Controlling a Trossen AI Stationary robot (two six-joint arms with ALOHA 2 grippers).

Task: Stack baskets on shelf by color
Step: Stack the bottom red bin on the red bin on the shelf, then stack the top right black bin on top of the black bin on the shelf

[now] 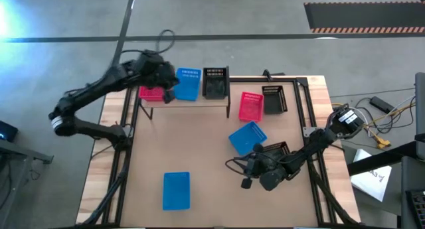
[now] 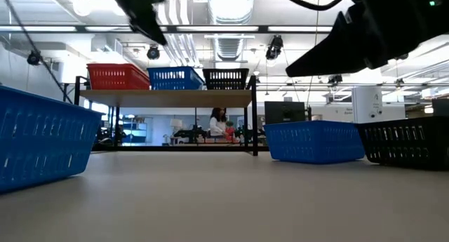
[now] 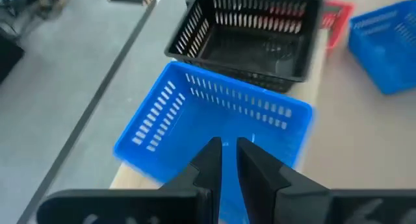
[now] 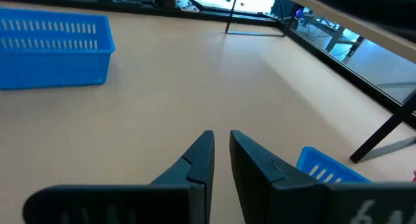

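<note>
On the shelf, at the far left of the tabletop, three baskets stand side by side: red basket on the shelf, blue basket on the shelf, black basket on the shelf, in that order from the left end.

Left gripper: above the blue basket on the shelf, fingers drawn to a narrow gap over its left side; whether the wall is pinched between them cannot be told.

Right gripper: low over the near right part of the tabletop, fingers narrow, nothing between them.

Loose baskets on the tabletop:
- red basket, just right of the shelf's end post.
- black basket, touching or just beside that red one, on its right.
- tilted blue basket, nearer than the red one, set at an angle.
- second black basket, just beside the tilted blue one and partly hidden under the right arm.
- lone blue basket, well apart from the others, near the front edge, left of centre.

Beyond the tabletop, in the low view: a person, seen under the shelf.
</note>
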